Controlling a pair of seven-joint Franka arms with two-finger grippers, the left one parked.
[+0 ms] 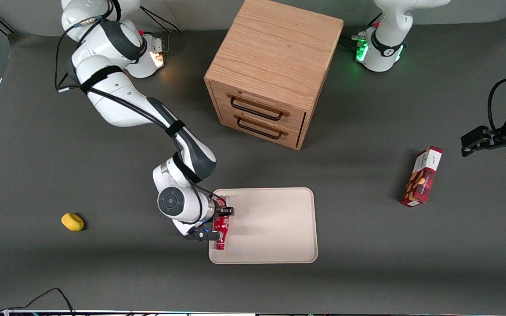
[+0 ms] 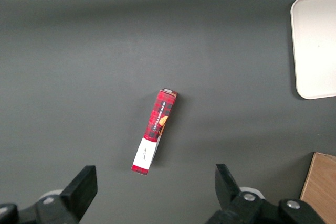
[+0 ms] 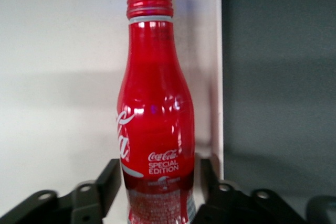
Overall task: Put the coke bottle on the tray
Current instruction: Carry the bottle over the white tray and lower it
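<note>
The coke bottle (image 1: 222, 229) is slim and red with white script and a red cap. It lies lengthwise over the pale beige tray (image 1: 275, 228), just inside the tray's rim at the working arm's end. My right gripper (image 1: 220, 215) is opening around the bottle's lower body. In the right wrist view the bottle (image 3: 156, 103) fills the middle, with the black fingers (image 3: 111, 179) of the gripper (image 3: 157, 182) on either side of it. The tray (image 3: 58, 51) lies under it. I cannot tell whether the bottle rests on the tray. The tray also shows in the left wrist view (image 2: 317, 45).
A wooden two-drawer cabinet (image 1: 275, 70) stands farther from the front camera than the tray. A red snack box (image 1: 422, 177) lies toward the parked arm's end and shows in the left wrist view (image 2: 156, 129). A small yellow object (image 1: 72, 221) lies toward the working arm's end.
</note>
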